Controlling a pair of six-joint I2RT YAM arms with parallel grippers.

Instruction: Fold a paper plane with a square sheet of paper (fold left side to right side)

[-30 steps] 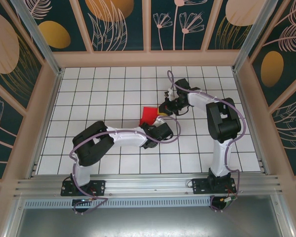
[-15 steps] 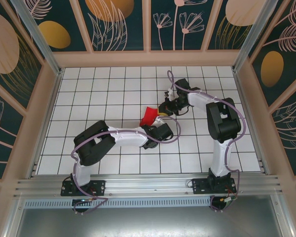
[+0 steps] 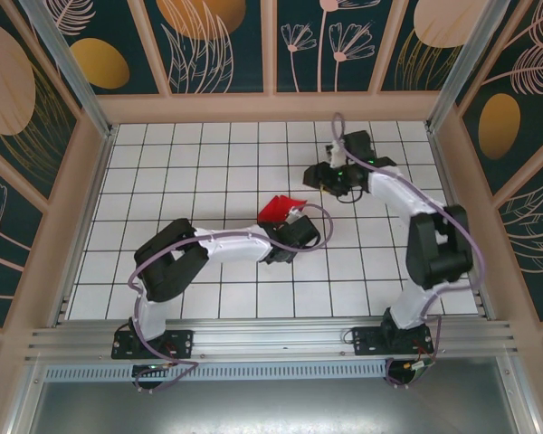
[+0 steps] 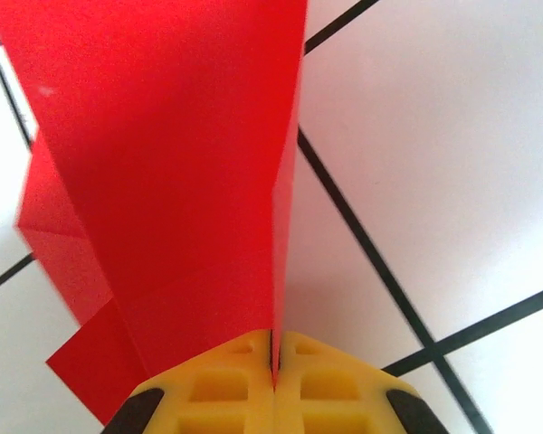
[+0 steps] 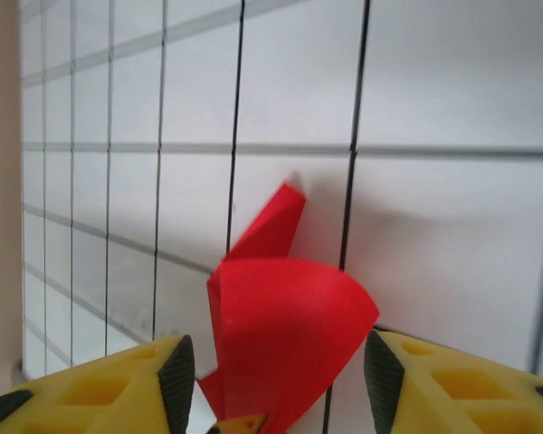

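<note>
The left gripper (image 4: 276, 366) is closed completely, and its two yellow fingers pinch one thin edge of the square sheet of paper (image 3: 281, 207). The sheet is already creased into several red layers and stands up from the white grid table (image 3: 208, 163) instead of lying flat. The right gripper (image 5: 276, 362) is about half open and holds nothing. In its wrist view the red paper shows between its fingers but farther ahead, and from above this gripper is clearly apart from the sheet, behind it and to the right. The paper is near the middle of the table, just beyond the left gripper's tip, with its free corners pointing away from the left arm. In my judgement the step in hand is to fold the left side over to the right side, with one gripper holding the sheet as an anchor. To do this well, the left pinch should stay firm and low, so that the sheet does not turn or slide. The right gripper should take the free flap near its outer corner, not near the crease. The edges should then meet exactly before any pressing, because thin paper that curls like this probably springs back.
</note>
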